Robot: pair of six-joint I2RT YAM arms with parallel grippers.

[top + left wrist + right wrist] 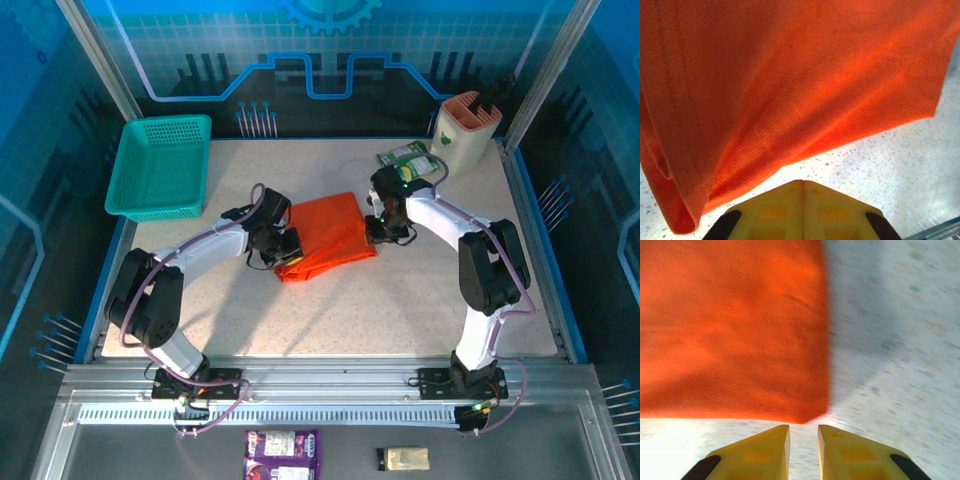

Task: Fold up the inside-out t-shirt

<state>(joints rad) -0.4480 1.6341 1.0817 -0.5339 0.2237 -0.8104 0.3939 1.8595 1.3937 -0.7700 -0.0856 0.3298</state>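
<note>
Right claw near t-shirt corner

You've got nothing legible here: print on the purple foil packets at six o'clock and the green packet at one o'clock is too small.

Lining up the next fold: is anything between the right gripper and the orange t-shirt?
Nothing visible. Just bare table separates the right gripper from the t-shirt, whose corner lies just ahead of it.
</note>
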